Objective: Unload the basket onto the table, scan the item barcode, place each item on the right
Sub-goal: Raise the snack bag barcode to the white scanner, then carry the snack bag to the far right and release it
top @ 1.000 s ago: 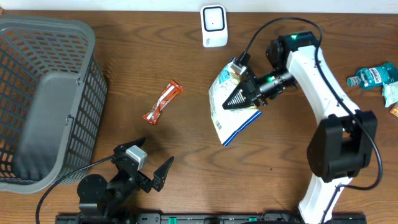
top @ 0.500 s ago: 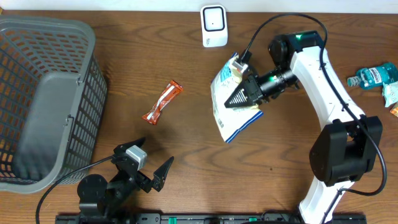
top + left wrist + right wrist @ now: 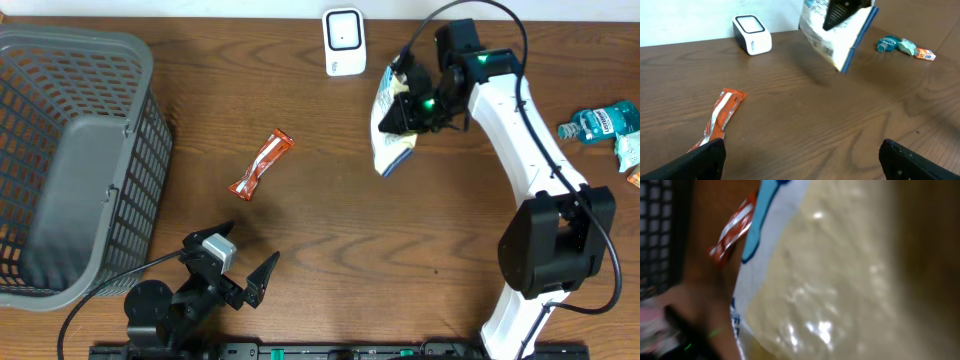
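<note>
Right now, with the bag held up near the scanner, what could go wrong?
1. The right gripper pinches the bag near its top and the rest hangs loose, so it could swing or slip out.
2. The bag sits off to one side of the scanner, and I cannot tell whether the barcode faces it. The scan may miss.
3. The bag fills the right wrist view, so that camera probably cannot help with alignment.

glossy plastic bag [image 3: 390,135], brown wood-grain table [image 3: 330,220], grey plastic basket [image 3: 75,160].
</note>
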You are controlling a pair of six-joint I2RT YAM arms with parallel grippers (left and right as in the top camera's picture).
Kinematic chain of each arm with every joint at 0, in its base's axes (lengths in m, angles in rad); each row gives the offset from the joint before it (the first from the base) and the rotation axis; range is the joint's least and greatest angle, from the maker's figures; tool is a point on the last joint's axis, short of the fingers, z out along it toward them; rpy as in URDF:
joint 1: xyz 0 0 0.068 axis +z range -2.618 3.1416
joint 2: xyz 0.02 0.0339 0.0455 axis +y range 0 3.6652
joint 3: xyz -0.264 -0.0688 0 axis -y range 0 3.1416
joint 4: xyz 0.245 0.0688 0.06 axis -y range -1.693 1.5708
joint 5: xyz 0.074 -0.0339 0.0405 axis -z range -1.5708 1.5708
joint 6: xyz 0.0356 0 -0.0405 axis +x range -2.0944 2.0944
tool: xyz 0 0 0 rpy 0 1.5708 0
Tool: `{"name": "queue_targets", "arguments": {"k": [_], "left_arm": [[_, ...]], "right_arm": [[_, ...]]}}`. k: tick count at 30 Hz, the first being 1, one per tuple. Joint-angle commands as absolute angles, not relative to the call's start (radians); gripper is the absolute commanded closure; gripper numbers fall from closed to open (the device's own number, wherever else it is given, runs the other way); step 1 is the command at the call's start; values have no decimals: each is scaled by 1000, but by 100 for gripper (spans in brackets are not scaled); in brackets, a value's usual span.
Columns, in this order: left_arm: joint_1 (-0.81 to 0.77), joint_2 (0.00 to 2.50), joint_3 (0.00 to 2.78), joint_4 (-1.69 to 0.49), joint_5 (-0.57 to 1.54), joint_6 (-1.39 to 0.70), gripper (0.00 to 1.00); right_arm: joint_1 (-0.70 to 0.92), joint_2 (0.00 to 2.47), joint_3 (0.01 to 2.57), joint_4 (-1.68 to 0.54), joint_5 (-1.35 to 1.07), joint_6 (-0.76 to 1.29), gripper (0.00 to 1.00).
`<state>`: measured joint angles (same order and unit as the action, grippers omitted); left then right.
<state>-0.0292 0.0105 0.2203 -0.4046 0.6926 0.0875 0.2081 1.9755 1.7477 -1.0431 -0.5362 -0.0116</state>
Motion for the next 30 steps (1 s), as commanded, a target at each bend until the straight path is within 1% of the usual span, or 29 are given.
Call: {"name": "queue_targets", "arguments": {"k": [1,6,12,21,25,30], "left_arm": [[-32,5,220,-404,691,104,2],[-32,5,220,-404,692,105,2],[-32,5,220,-404,692,105,2],[-32,5,220,-404,691,105,2],[-32,5,220,-404,691,105,2],[-32,5,220,-404,692,105,2]], "right_arm": [[259,1943,1784,-963,-344,30,98],[336,1943,1784,-786,-31,48,99],[398,1967,1784,-543,218,-12,99],[408,2090,1784,-63,235,-239,99],[408,2171,1802,50,245,-306,99],[428,2307,1925,68,279,-414,99]]}}
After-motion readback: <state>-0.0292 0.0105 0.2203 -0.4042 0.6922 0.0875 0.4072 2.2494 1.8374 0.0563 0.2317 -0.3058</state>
